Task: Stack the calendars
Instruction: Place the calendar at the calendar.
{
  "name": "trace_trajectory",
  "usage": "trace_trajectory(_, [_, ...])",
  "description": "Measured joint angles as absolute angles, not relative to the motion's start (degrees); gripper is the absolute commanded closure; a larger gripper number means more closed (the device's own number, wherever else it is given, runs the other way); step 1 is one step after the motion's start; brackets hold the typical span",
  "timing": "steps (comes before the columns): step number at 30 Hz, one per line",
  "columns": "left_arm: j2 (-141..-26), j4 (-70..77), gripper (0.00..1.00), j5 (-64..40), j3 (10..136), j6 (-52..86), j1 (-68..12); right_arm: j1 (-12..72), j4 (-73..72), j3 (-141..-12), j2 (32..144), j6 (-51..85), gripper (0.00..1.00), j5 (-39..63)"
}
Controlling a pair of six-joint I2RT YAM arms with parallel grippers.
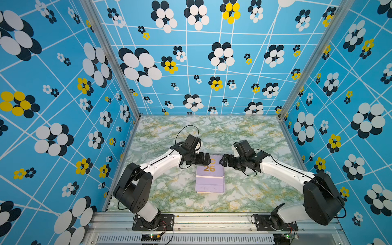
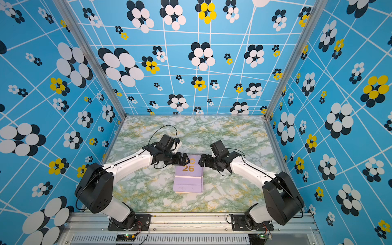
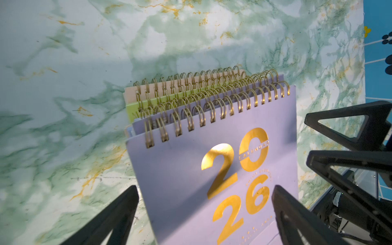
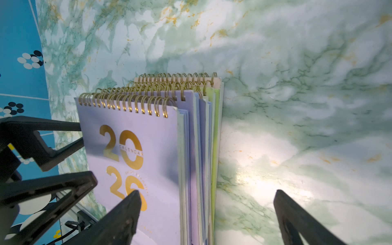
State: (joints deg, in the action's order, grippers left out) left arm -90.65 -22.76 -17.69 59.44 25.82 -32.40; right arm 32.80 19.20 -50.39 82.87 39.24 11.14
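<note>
The calendars lie in one stack [image 1: 210, 180] [image 2: 188, 180] at the middle of the table, a lilac one with gold "2026" [image 3: 191, 169] [image 4: 148, 137] on top. Below it the spiral ends of a yellow-green calendar [image 3: 144, 106] and a peach one [image 3: 131, 92] show. My left gripper [image 1: 206, 161] [image 3: 204, 191] hovers open over the stack's left side near the spirals. From the right, my right gripper [image 1: 222, 162] [image 4: 207, 195] faces it, open, one finger over the cover and one over the table. Neither holds anything.
The green marble tabletop [image 1: 169, 191] is walled in by blue flower-patterned panels [image 1: 63, 127] at left, back and right. An aluminium rail [image 1: 212, 220] with both arm bases runs along the front edge. The two grippers' fingertips stand close to each other above the stack.
</note>
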Motion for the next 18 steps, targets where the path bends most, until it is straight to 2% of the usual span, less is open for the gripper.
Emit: trace_trajectory(18, [-85.9, -24.4, 0.01, -15.7, 56.6, 26.5, -33.9, 32.9, 19.0, -50.4, 83.7, 39.2, 0.01, 12.2])
